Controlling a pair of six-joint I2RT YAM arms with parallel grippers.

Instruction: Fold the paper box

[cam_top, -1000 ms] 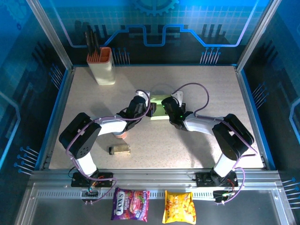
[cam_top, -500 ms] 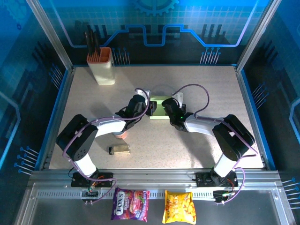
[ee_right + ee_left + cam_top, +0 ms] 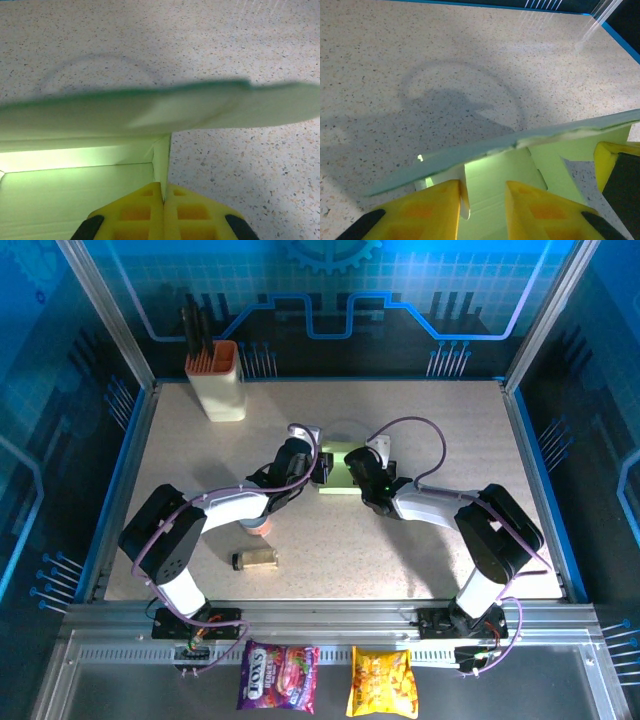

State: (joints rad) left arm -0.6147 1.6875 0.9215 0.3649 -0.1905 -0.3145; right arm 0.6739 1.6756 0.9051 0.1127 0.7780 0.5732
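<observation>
The pale green paper box point(image 3: 338, 473) sits at the middle of the table with both grippers at it. My left gripper point(image 3: 318, 468) is at its left end. In the left wrist view the left gripper point(image 3: 483, 187) is open, its yellow fingers point(image 3: 430, 210) reaching inside the box, with a short flap point(image 3: 461, 187) against the left finger's inner face and the lid flap point(image 3: 545, 137) slanting above. My right gripper point(image 3: 352, 468) is at the right end; in the right wrist view the right gripper point(image 3: 163, 186) is shut on the box's upright side wall point(image 3: 161, 155), under the overhanging lid point(image 3: 150, 112).
A cream knife holder point(image 3: 220, 380) with an orange rim stands at the back left. An orange cup point(image 3: 258, 528) and a small jar point(image 3: 255, 559) lying on its side are near the left arm. Two snack packets point(image 3: 278, 677) lie on the front rail.
My left gripper has risen slightly at the box's left end and its jaws have narrowed a little. The right gripper has kept its pinch on the wall.
</observation>
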